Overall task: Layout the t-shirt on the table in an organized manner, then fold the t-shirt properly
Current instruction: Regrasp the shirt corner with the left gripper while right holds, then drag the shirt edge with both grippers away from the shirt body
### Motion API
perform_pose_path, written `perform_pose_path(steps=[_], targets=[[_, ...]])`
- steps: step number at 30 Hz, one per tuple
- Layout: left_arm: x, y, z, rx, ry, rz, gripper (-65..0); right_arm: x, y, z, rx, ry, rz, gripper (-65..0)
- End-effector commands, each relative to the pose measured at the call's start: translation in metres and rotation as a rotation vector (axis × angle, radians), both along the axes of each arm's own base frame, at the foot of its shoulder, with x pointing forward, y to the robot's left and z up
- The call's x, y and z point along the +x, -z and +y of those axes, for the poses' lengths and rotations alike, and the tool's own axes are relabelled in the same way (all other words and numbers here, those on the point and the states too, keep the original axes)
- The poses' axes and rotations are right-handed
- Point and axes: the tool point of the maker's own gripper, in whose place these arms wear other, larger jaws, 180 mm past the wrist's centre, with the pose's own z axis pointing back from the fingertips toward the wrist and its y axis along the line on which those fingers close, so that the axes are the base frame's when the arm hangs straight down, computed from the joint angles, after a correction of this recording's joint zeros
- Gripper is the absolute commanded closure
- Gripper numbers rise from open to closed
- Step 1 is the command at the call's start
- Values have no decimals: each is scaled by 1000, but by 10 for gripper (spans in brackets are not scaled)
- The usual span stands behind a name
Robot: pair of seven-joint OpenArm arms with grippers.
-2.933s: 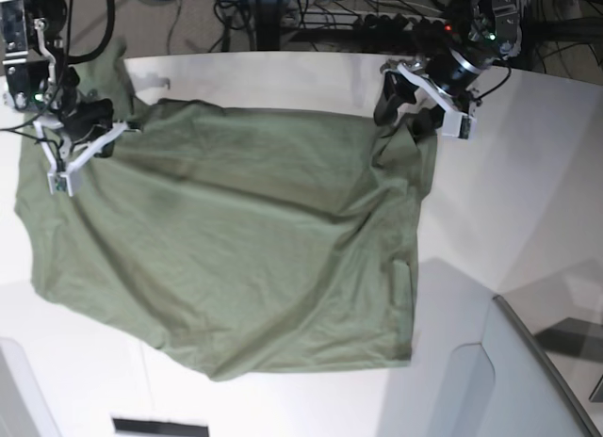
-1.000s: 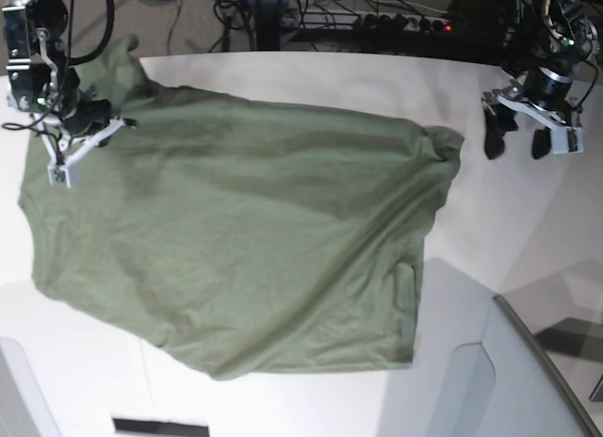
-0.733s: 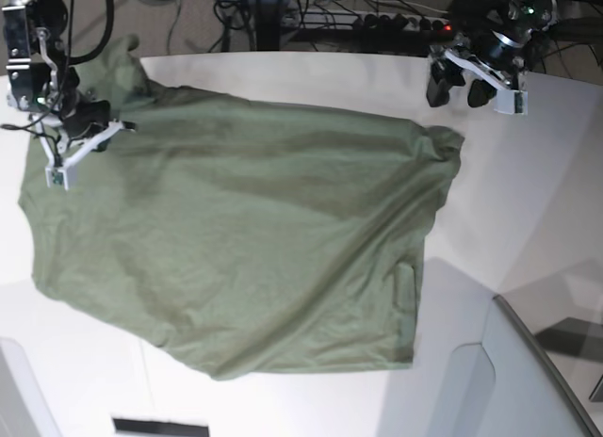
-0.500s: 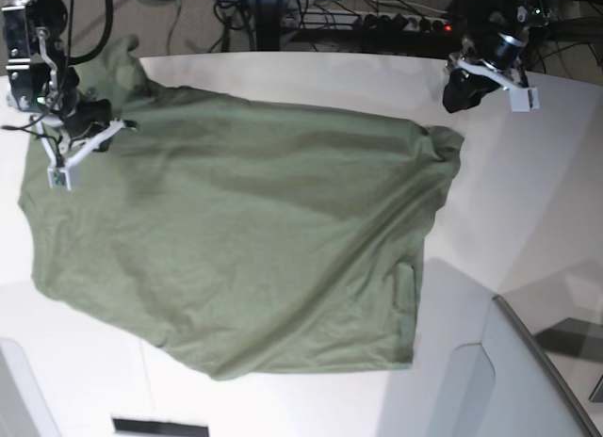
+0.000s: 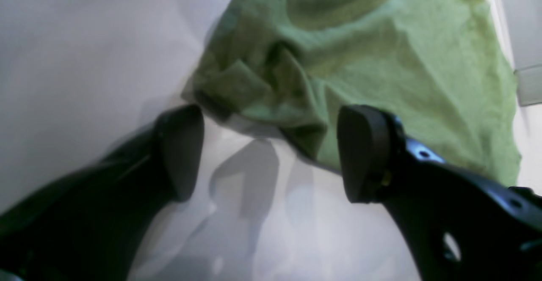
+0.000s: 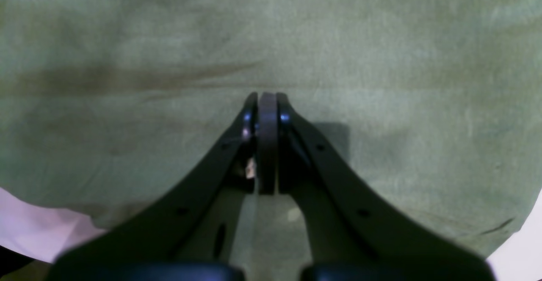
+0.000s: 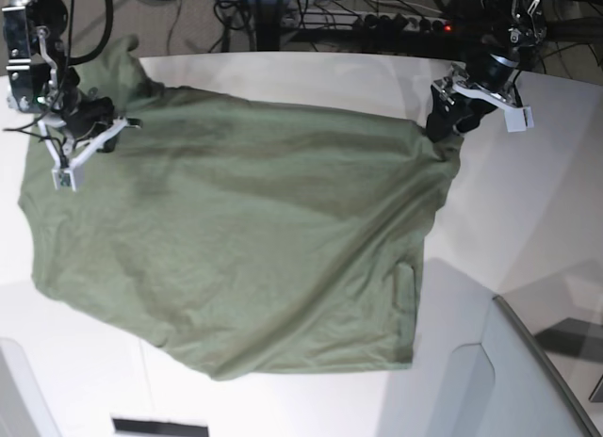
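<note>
Base view, read from nine o'clock across to three: my right end effector point(image 7: 83, 140) sits at the ten o'clock corner of the plain olive-green soft cloth t-shirt point(image 7: 236, 239). Its wrist camera shows the fingers pressed flat together over the fabric; I cannot tell whether any cloth is pinched between them. The shirt is spread over most of the large white matte surface point(image 7: 528, 202), broadly flat but skewed, with shallow diagonal wrinkles through its middle and a rumpled edge at about five o'clock.

At two o'clock my left end effector point(image 7: 452, 117) hovers at the bunched corner of the shirt. From its wrist camera the fingers point(image 5: 182, 145) stand wide apart, holding nothing, and the crumpled knot of cloth point(image 5: 271, 90) lies just beyond and between them.

I judge this as the laying-out stage, with folding not yet begun.

What worries me:
- If I close the left end effector too high, it may catch only the top fold of that knot, so a pull would tighten the bunch rather than spread it.
- If the right side is merely resting on the cloth, any pull toward three o'clock could drag the whole shirt and skew it further.
- That ten o'clock corner sits near the surface's edge, so slack there could slip off.
</note>
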Motion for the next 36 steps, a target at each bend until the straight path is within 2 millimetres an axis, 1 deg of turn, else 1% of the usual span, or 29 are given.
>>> perform_pose_path(steps=[1,5,6,8,9,10,12,14,16,17,19,20,21,24,26,28,30,32,35,36], targets=[[2,4,1,4,7,20,-477,10,-9,-7,-13,1,-37,0],[14,7,-1,-18,-3,15,-469,10,-9,-7,-13,1,-38,0],[14,7,-1,-18,-2,15,-454,10,-9,-7,-13,1,-38,0],[21,5,-2,-21,-3,2,-406,10,-9,-8,-14,3,-37,0],[20,6,-3,-25,-5,6,-367,10,-9,-8,-14,3,-37,0],[20,7,-5,-32,-7,7,-314,10,-9,-9,-14,4,-38,0],[22,5,-5,-30,-6,0,-173,9,-9,-10,-17,11,-36,0],[20,5,-4,-26,-6,2,-5,9,-11,-16,-11,40,-42,0],[18,6,-2,-24,-10,6,0,5,-11,-27,2,124,-52,0],[18,4,-1,-18,-8,3,0,3,-12,-36,15,191,-64,0],[19,-3,1,1,3,-12,0,-3,-17,-63,22,337,-88,0],[14,-6,2,15,10,-13,0,-7,-19,-76,12,386,-96,0],[13,-13,3,35,21,-27,0,-8,-20,-83,-7,400,-97,0],[8,-28,6,82,35,-46,0,-12,-18,-90,-77,373,-67,0],[2,-31,10,105,22,-33,0,-7,-15,-92,-96,366,-40,0],[-2,-32,10,115,24,-26,0,-5,-5,-92,-88,374,5,0],[-7,-30,10,116,21,-14,0,-8,2,-89,-70,376,46,0],[-8,-29,8,111,21,-12,0,-12,-4,-89,-80,363,37,0],[-12,-27,8,109,21,-2,0,-14,-22,-84,-98,358,-37,0],[-13,-26,7,108,21,0,0,-17,-27,-88,-104,377,-52,0]])
